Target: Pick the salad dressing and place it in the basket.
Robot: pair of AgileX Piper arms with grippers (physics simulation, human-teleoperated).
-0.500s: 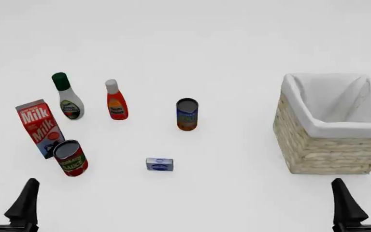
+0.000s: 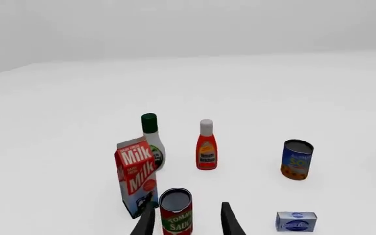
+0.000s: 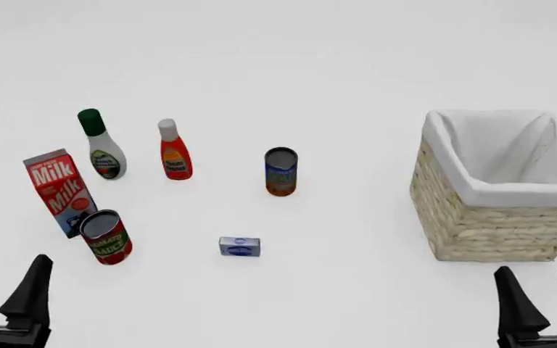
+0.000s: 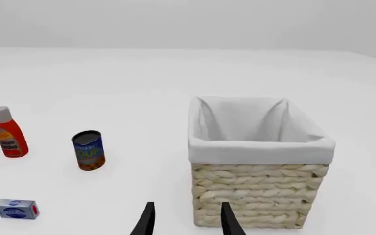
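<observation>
Left hand (image 3: 3, 286) slid slightly upper-left; both hands released. Salad dressing (image 3: 101, 146) stands upper left, behind milk carton (image 3: 59, 191). Reach over carton, grip bottle body, avoid red bottle (image 3: 174, 151). Basket (image 3: 472, 217) far right.

— Anything different from half a second back?

— Only the arms. In the front view the left hand (image 3: 3, 286) has slid toward the left edge and sits a little higher; its outer finger is now nearly cut off by the frame.

— And the other one?

— The right hand (image 3: 542, 296) has shifted very slightly up and left. The fingers' spread looks the same on both.
</observation>
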